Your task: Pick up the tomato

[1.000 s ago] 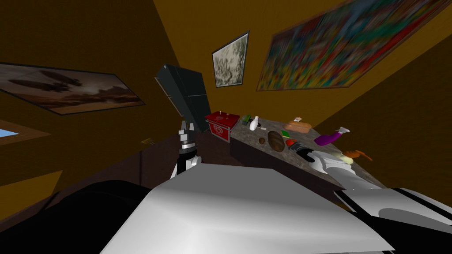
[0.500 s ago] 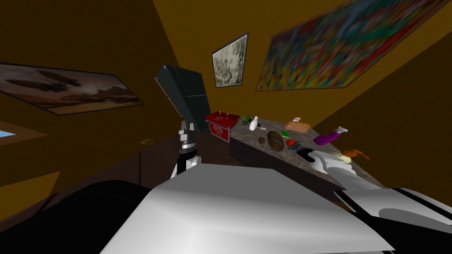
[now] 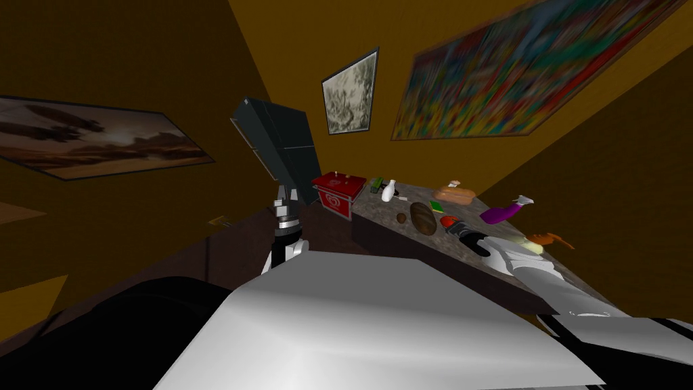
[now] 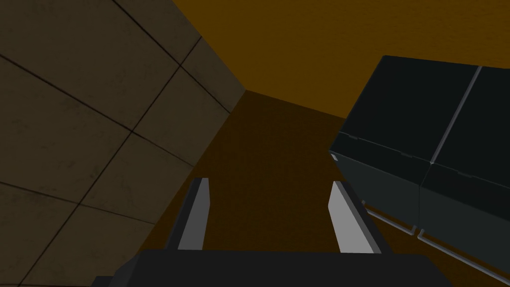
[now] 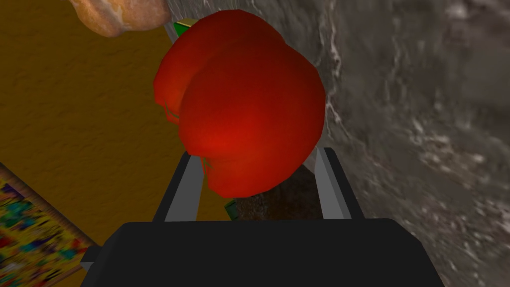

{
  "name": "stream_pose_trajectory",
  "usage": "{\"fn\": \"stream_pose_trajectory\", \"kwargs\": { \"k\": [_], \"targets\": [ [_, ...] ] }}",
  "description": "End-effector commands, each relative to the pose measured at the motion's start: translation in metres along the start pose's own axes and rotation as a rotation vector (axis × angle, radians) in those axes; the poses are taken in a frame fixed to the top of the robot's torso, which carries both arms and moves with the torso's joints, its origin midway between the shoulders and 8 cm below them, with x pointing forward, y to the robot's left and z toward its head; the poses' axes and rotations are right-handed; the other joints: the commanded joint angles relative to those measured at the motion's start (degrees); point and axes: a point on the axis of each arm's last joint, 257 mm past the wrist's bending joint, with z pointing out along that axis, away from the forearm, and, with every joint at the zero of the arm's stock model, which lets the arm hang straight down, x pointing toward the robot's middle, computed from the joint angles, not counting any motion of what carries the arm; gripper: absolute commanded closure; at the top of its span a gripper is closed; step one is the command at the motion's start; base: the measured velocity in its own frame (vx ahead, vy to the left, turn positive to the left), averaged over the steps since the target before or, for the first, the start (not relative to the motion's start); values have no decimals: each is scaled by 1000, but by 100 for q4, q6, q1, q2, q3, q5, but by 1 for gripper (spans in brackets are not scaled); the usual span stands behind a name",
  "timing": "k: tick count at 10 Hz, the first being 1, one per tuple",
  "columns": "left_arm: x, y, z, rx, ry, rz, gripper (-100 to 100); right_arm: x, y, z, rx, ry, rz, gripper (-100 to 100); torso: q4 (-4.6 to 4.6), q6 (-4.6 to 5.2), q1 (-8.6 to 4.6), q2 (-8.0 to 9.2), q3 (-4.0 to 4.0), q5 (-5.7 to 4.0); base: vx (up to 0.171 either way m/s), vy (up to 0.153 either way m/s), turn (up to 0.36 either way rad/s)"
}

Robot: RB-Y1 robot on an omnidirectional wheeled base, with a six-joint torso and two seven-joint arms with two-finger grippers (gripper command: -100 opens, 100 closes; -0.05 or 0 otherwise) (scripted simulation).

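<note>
- Firstly, the left gripper (image 4: pixel 269 187) hangs near a tall dark cabinet (image 4: pixel 438 149); its two fingers are wide apart and nothing is between them.
- Then, on the grey mottled stone counter (image 5: pixel 423 124), a brown oval loaf (image 3: pixel 422 217) lies just beside the round red tomato (image 5: pixel 249 99).
- Lastly, the right gripper (image 5: pixel 259 154) is spread around the tomato's near end, one finger on each side; I cannot tell whether they touch it.
</note>
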Motion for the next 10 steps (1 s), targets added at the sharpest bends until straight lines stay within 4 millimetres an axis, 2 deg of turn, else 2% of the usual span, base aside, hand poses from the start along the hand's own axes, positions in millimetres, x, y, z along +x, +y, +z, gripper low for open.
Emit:
{"fn": "stream_pose_trajectory", "kwargs": {
  "k": [1,2,3,4,9,10],
  "targets": [
    [0,0,0,0,0,0,0,5,2,-7,1,2,1,100,0,0,0,0,0,0,55,5,-37],
    [0,0,0,0,0,0,0,1,6,-9,-5,-10,-5,100,0,4,2,0,1,2,50,8,-32],
    [0,0,0,0,0,0,0,7,5,-15,-1,-3,-3,100,1,0,2,1,1,2,51,8,-30],
    [0,0,0,0,0,0,0,3,9,-17,-7,-15,-8,100,1,2,4,1,2,3,48,2,-30],
    [0,0,0,0,0,0,0,10,11,-40,-4,-22,-16,100,3,-2,5,3,3,4,53,3,-34],
    [0,0,0,0,0,0,0,6,15,-42,-10,-33,-20,100,3,1,5,3,3,6,45,4,-28]
  ]
}}
